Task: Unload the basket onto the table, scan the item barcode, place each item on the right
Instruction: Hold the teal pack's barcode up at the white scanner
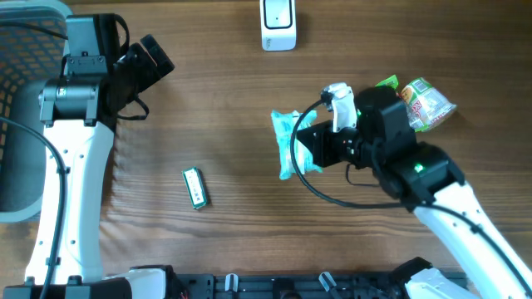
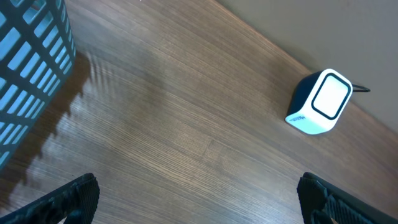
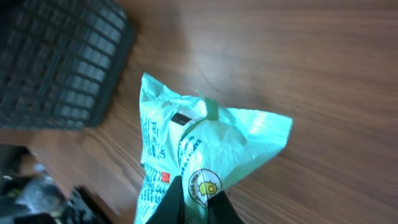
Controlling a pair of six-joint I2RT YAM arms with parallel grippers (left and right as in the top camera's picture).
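Your mint-green packet (image 1: 287, 143) sits well short of the scanner (image 1: 278, 23), almost straight below it in the overhead view. It is pinched at one edge by the right pincer (image 1: 302, 146), whose jaws are drawn narrow on the crumpled film. So the pick-up looks done, and the packet is clear of the surface (image 1: 233, 108). What is left, by my reading, is the main part: carry the packet up to the scanner, turn its barcode toward the white window, and present it there. The right wrist view shows a small dark patch on the wrapper, too small to call a barcode, so you may need to rotate the packet first. The left pincer (image 1: 154, 60) hangs wide and empty, far to the left of the scanner in the overhead view, beside the basket (image 1: 25, 100). A small green item (image 1: 194, 186) lies below and left of the scanner, and other packets (image 1: 424, 104) lie below and right of it.
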